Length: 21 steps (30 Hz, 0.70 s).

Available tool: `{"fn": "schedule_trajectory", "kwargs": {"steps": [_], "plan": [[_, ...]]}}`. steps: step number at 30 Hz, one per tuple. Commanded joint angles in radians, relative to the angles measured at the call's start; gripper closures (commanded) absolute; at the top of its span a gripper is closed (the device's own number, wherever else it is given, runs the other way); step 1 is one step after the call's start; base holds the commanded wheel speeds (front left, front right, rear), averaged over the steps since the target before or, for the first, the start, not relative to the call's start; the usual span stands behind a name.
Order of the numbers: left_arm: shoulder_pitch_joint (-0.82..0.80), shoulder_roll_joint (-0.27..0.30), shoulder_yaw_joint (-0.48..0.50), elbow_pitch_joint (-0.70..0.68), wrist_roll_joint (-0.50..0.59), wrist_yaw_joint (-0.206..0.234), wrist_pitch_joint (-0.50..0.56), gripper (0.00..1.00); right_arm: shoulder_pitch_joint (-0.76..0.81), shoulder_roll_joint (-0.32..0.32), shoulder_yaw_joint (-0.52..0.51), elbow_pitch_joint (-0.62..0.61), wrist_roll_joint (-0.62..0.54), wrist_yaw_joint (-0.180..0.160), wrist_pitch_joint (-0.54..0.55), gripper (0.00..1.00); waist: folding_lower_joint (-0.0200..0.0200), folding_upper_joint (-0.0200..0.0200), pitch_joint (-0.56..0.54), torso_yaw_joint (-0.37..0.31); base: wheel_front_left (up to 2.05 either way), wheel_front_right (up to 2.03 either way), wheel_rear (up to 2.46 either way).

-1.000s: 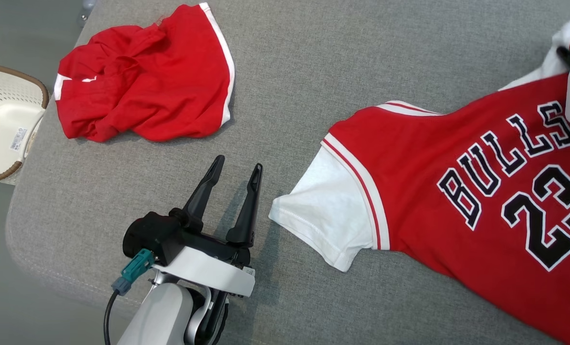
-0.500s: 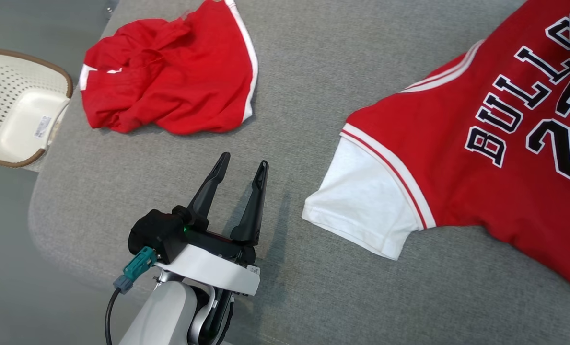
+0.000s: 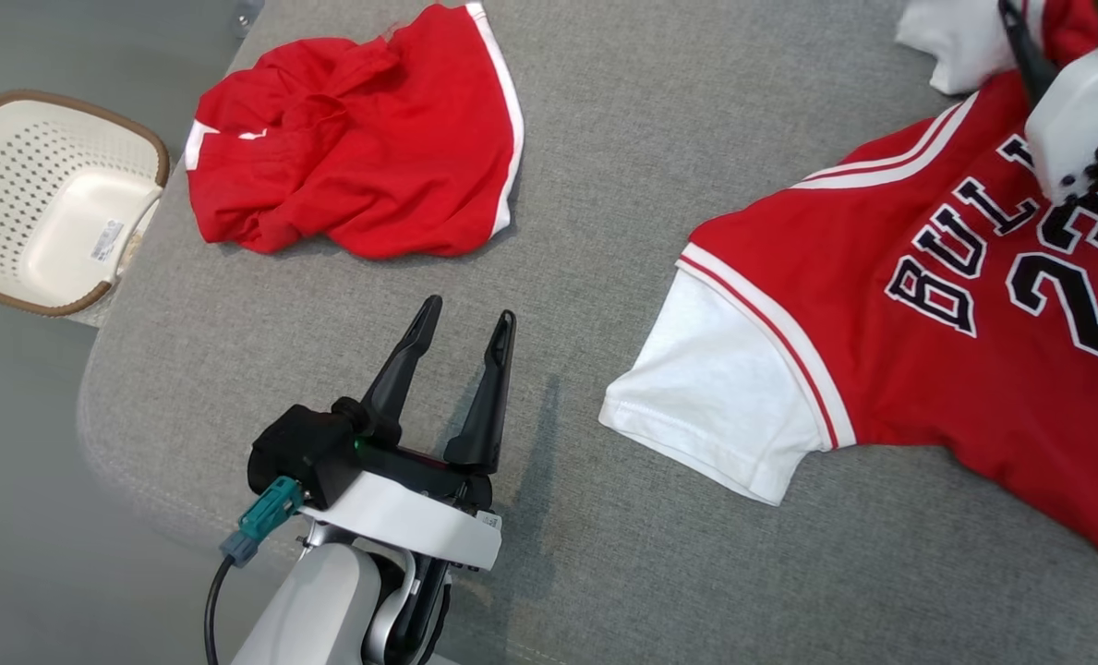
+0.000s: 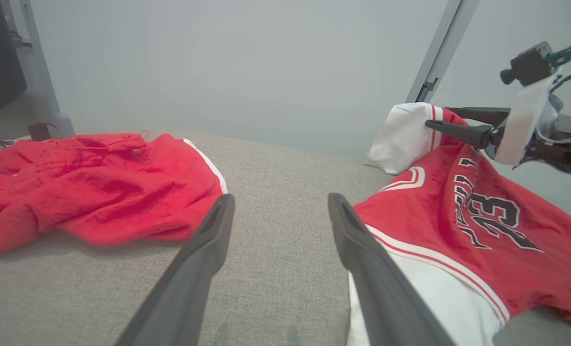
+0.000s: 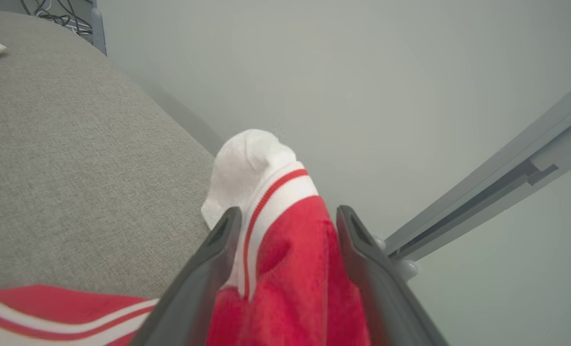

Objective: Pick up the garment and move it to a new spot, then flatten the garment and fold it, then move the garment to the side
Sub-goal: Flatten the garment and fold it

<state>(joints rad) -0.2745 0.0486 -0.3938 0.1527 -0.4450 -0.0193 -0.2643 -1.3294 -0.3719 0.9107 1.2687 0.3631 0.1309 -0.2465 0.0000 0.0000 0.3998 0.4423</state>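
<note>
on the right half of the grey fabric worktop (image 3: 604, 166) lies the red jersey (image 3: 927, 369), chest up, its black "bulls" lettering and number showing. its near white sleeve (image 3: 724, 406) is spread flat toward the middle of the worktop. the far shoulder is lifted and bunched, and the far white sleeve (image 5: 251, 158) pokes up beyond it near the worktop's edge. the right claw (image 5: 287, 210) stands spread wide, with that bunched red and white-trimmed cloth rising between its two fingers and touching the inner face of one. the left claw (image 3: 471, 308) is spread too, empty, low over bare fabric just beside the near sleeve. a crumpled pair of red shorts (image 3: 355, 175) with a white side stripe lies well apart at the worktop's far left. a pale perforated basket (image 3: 147, 152) sits off the worktop's left edge.
</note>
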Motion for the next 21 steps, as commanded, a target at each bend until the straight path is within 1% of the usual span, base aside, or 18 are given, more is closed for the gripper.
{"fn": "schedule_trajectory", "kwargs": {"steps": [1, 7, 9, 12, 14, 17, 21], "plan": [[0.003, 0.004, 0.006, 0.001, 0.006, 0.003, 0.0, 0.0, 0.005, -0.003, -0.002, 0.003, 0.009, 0.0, 0.002, 0.0, 0.0, 0.0, -0.008, -0.009, 0.0, 0.0, 0.0], [0.008, 0.004, 0.032, 0.003, 0.03, -0.002, 0.0, 0.0, 0.062, 0.017, -0.001, 0.005, 0.044, 0.0, -0.01, 0.0, 0.0, 0.0, -0.052, -0.063, 0.0, 0.0, 0.0], [0.013, 0.004, 0.047, 0.005, 0.04, -0.003, 0.0, 0.0, 0.083, 0.027, -0.023, -0.002, 0.072, 0.0, -0.014, 0.0, 0.0, 0.0, -0.073, -0.09, 0.0, 0.0, 0.0], [0.021, 0.003, 0.069, 0.008, 0.058, -0.004, 0.0, 0.0, 0.121, 0.034, -0.028, -0.012, 0.079, 0.0, -0.02, 0.0, 0.0, 0.0, -0.109, -0.138, 0.0, 0.0, 0.0], [0.026, 0.004, 0.083, 0.01, 0.07, -0.007, 0.0, 0.0, 0.139, 0.04, -0.059, -0.047, 0.099, 0.0, -0.021, 0.0, 0.0, 0.0, -0.135, -0.168, 0.0, 0.0, 0.0], [0.041, 0.004, 0.105, 0.013, 0.086, -0.007, 0.0, 0.0, 0.199, 0.023, -0.13, -0.124, 0.113, 0.0, -0.02, 0.0, 0.0, 0.0, -0.172, -0.213, 0.0, 0.0, 0.0], [0.058, 0.004, 0.133, 0.017, 0.099, -0.007, 0.0, 0.0, 0.316, -0.001, -0.284, -0.262, 0.098, 0.0, -0.02, 0.0, 0.0, 0.0, -0.217, -0.267, 0.0, 0.0, 0.0]]}}
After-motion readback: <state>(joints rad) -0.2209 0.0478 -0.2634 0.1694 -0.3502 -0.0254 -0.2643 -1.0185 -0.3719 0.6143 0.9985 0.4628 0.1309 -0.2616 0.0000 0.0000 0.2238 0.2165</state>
